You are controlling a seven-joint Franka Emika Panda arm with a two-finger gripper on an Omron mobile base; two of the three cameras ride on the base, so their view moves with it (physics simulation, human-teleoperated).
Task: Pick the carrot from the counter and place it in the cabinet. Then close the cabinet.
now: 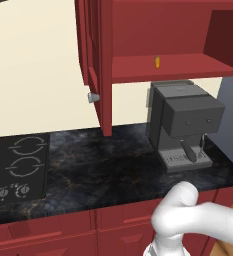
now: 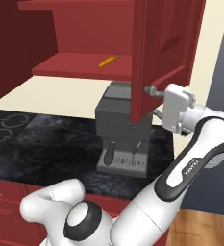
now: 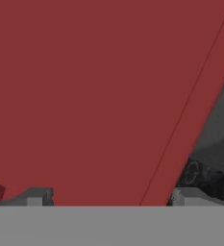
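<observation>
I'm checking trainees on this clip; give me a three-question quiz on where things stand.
1. True or false: the small orange tapered carrot lies on the dark red wall cabinet's inner shelf.
2. The open two-finger gripper is at which thing? A) the right cabinet door B) the grey coffee machine C) the stovetop
3. Fill in: both cabinet doors stand ____.

Key: 1 true; 2 A; 3 open.

Even, flat rendered light, soft shadows, slightly blurry hand view
</observation>
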